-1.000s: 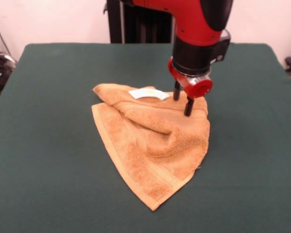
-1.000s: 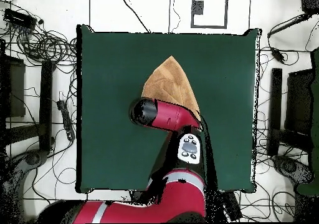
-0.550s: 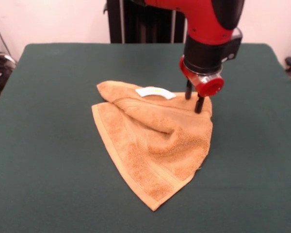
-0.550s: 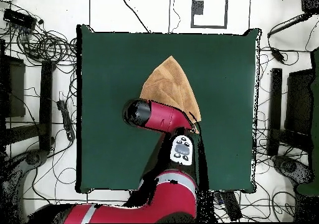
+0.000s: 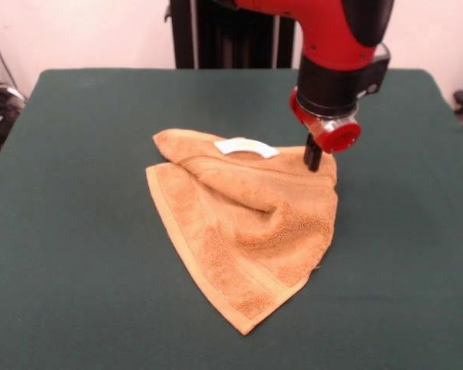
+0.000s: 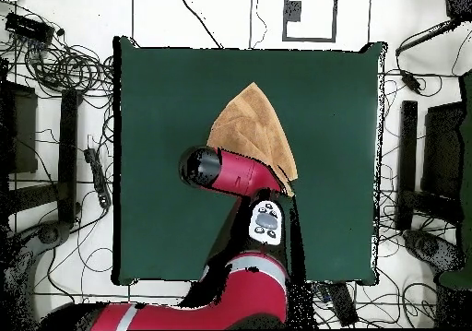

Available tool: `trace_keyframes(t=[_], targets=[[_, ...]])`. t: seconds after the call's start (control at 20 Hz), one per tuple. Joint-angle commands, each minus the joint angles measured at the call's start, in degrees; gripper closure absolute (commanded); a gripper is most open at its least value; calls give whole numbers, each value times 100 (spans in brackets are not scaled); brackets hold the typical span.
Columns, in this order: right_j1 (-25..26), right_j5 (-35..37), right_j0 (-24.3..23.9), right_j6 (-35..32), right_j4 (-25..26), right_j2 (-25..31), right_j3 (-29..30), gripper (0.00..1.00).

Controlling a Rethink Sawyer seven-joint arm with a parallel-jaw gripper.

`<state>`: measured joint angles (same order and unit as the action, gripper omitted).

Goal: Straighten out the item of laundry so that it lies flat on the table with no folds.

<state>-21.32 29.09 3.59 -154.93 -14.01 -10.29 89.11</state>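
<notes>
Towel point(image 5: 247, 223): golden-orange terry, crumpled into a rough triangle with folds across its upper half, white label point(image 5: 247, 146) showing. Lies mid-surface point(image 5: 77, 231). In the front view its long axis runs from the far folded edge to a near point. Pincer point(image 5: 313, 158): fingers together, clamped on towel's far right corner.

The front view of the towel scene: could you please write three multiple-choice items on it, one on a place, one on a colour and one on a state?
1. Where is the gripper?
A. at the towel's far right corner
B. over the towel's near tip
C. off the table

2. What colour is the towel's label?
A. blue
B. white
C. black

3. How does the towel lie?
A. flat, unfolded
B. rolled up
C. folded over itself

Answers: 1 A, its tips meet that corner. 2 B, a pale strip on the far edge. 3 C, layers overlap on the table.
</notes>
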Motion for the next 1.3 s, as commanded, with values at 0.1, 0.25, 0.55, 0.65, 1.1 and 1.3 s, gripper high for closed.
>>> trace_keyframes(t=[0.1, 0.25, 0.55, 0.65, 1.1, 1.3], targets=[[274, 166, 414, -1398, -526, 326, 619, 100], [239, 49, 385, -1179, -503, 409, 660, 100], [285, -35, 384, -1096, -492, 311, 659, 0], [324, -54, 435, -1148, -496, 253, 605, 0], [1244, -1002, 239, -973, -457, 358, 16, 0], [1575, -1233, 212, -945, -478, 307, -255, 0]])
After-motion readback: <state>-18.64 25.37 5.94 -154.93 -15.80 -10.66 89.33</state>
